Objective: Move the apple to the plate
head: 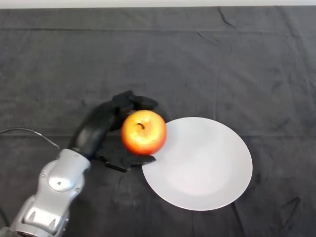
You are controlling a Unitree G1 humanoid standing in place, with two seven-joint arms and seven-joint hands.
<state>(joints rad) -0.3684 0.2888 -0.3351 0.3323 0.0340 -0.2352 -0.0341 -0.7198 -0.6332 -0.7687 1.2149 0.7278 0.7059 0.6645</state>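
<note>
fingers (pixel 140 102) and thumb curl round the apple (pixel 143 132) at the plate (pixel 207 168) edge.

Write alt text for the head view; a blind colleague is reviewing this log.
The robot's black left hand grips a red-and-yellow apple at the left rim of a white plate, fingers and thumb curled round it. The plate holds nothing and rests on a dark cloth covering the table.

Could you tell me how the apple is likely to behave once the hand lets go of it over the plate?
The apple looks round and glossy, so it may roll on the smooth plate. It seems firm in the hand.
</note>
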